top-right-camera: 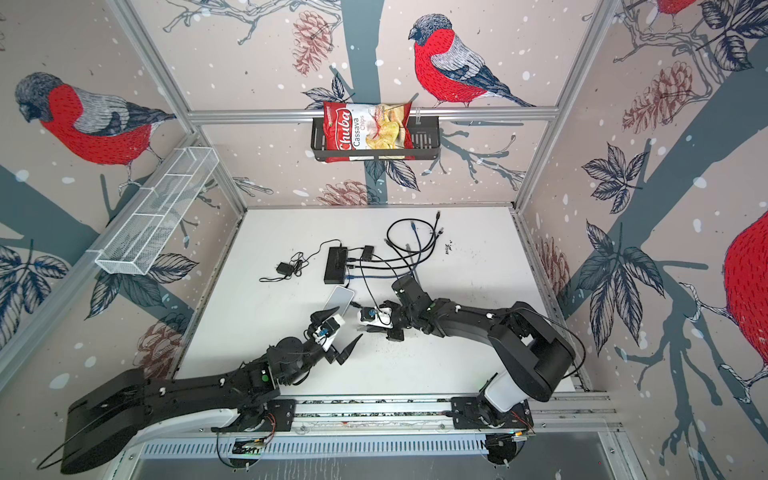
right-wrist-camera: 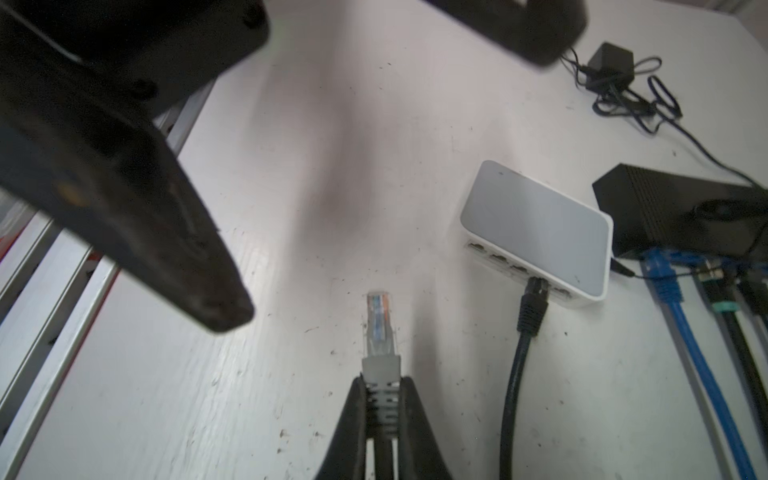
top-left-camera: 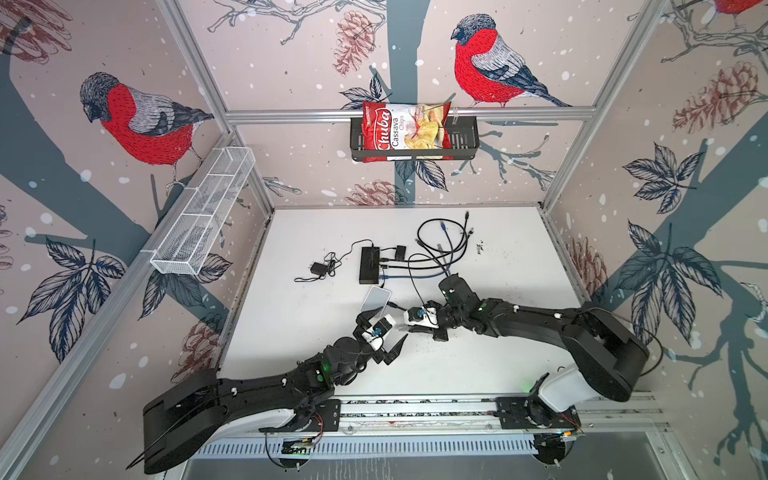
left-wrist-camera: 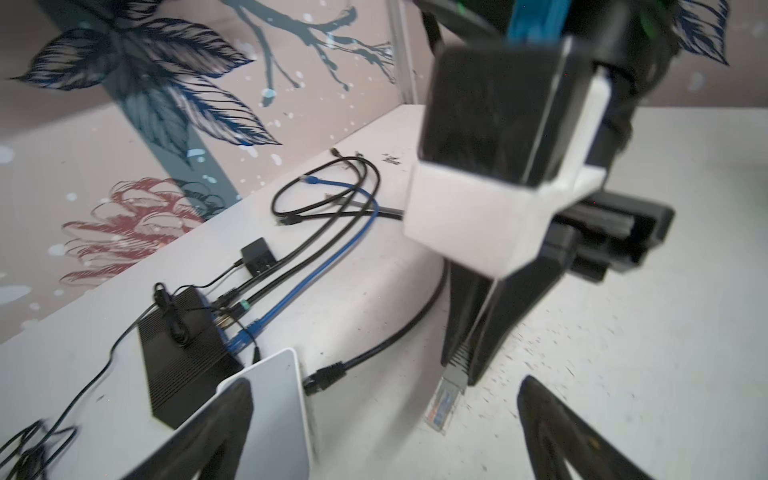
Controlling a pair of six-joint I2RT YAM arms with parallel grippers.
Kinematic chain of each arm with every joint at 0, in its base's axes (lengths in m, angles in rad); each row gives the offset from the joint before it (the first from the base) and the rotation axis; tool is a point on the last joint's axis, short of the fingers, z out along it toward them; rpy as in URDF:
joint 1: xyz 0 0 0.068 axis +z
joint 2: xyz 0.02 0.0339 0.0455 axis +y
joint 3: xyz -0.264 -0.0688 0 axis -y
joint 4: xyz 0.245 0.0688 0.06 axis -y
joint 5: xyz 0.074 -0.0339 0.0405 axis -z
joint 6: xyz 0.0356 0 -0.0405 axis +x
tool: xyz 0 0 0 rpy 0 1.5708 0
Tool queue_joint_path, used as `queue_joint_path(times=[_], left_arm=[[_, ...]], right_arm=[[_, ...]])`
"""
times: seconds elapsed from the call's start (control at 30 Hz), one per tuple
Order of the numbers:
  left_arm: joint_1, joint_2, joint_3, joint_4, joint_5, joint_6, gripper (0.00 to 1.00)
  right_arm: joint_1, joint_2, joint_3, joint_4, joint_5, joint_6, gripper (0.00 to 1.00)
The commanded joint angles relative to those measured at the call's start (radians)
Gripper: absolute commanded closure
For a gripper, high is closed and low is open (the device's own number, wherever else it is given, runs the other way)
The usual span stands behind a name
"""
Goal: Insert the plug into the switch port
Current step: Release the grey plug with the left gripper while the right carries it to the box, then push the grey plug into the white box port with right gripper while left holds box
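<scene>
right gripper: grasping grey RJ45 plug by its boot, near white switch
left gripper: released, empty
next: square plug to free port, push straight

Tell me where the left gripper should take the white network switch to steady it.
Probably across its two short ends, from above, toward the port-free back edge. The white network switch lies flat; its port row faces the right gripper holding the grey Ethernet plug, and a black plug already fills one port, so that face must stay clear.
</scene>
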Motion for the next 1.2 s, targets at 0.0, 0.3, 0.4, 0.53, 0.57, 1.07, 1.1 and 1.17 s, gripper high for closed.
queue_joint_path(times=[0.0, 0.3, 0.4, 0.53, 0.57, 1.07, 1.1, 1.17], left_arm=[[0.068, -0.052, 0.054, -0.139, -0.046, -0.164, 0.03], [0.399, 0.042, 0.213, -0.435, 0.158, -0.464, 0.03], [0.420, 0.126, 0.269, -0.488, 0.155, -0.505, 0.04], [0.444, 0.200, 0.289, -0.478, 0.186, -0.548, 0.07], [0.449, 0.211, 0.287, -0.470, 0.185, -0.555, 0.07], [0.498, 0.372, 0.280, -0.360, 0.207, -0.594, 0.11], [0.500, 0.382, 0.279, -0.347, 0.210, -0.592, 0.11], [0.504, 0.394, 0.274, -0.316, 0.220, -0.589, 0.11]], right_arm=[[0.007, 0.048, 0.043, 0.078, 0.069, 0.229, 0.99], [0.064, 0.125, 0.049, 0.190, 0.197, 0.357, 0.99], [0.078, 0.132, 0.039, 0.222, 0.261, 0.391, 0.99], [0.103, 0.147, 0.024, 0.261, 0.349, 0.454, 0.99], [0.109, 0.152, 0.019, 0.269, 0.371, 0.466, 0.98], [0.193, 0.211, 0.020, 0.331, 0.542, 0.579, 0.99], [0.197, 0.212, 0.022, 0.333, 0.538, 0.583, 0.98], [0.199, 0.216, 0.026, 0.334, 0.542, 0.593, 0.98]])
